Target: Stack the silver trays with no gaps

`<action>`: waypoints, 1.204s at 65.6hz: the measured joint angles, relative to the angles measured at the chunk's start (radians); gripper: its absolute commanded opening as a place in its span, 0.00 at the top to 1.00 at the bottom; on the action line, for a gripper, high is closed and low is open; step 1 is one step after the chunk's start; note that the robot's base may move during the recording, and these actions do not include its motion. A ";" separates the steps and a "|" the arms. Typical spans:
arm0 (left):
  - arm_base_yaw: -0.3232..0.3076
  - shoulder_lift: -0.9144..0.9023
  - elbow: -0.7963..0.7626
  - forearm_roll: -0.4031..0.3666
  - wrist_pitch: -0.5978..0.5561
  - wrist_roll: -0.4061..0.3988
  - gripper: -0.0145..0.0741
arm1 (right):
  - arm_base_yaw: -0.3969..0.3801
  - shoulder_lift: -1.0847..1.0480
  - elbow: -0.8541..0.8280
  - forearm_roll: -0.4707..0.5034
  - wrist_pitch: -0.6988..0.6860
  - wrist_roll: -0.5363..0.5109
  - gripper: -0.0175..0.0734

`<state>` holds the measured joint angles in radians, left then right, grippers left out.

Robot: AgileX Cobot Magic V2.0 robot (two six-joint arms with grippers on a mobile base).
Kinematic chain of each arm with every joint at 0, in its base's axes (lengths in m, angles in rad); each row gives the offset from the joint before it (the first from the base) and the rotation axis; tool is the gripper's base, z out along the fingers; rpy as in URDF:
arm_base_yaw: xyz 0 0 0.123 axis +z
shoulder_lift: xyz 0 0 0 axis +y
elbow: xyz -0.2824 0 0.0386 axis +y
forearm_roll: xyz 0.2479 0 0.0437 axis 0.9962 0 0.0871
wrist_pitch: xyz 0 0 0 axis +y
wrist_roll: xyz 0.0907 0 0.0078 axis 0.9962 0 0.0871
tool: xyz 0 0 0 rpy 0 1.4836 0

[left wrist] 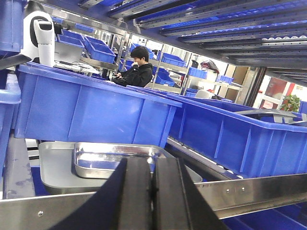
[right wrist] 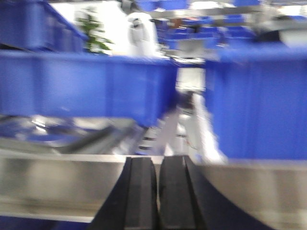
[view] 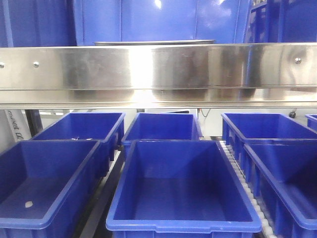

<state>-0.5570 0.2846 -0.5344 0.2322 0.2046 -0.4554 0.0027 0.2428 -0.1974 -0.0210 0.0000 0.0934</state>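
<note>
The silver trays [left wrist: 115, 160] lie just beyond my left fingers [left wrist: 153, 196], past the shelf rail [left wrist: 249, 189]: a smaller shiny one rests inside a larger dull one, off to one side, so I judge the stack begun but not yet nested snugly. Both pairs of fingers are pressed together, holding nothing. My right fingers [right wrist: 157, 194] face a blurred scene; whether the streaks beyond them are trays, I cannot tell.
</note>
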 measured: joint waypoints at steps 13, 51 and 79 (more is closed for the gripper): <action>0.000 0.000 0.000 0.000 0.000 0.000 0.85 | -0.042 -0.158 0.147 0.002 0.019 -0.004 0.83; 0.000 0.000 0.001 0.004 0.002 0.000 0.85 | -0.046 -0.236 0.197 0.004 0.086 -0.004 0.83; 0.000 0.000 0.001 0.004 0.002 0.000 0.85 | -0.046 -0.238 0.197 0.004 0.086 -0.004 0.83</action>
<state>-0.5570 0.2846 -0.5336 0.2360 0.2067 -0.4554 -0.0435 0.0044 0.0000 -0.0171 0.0862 0.0898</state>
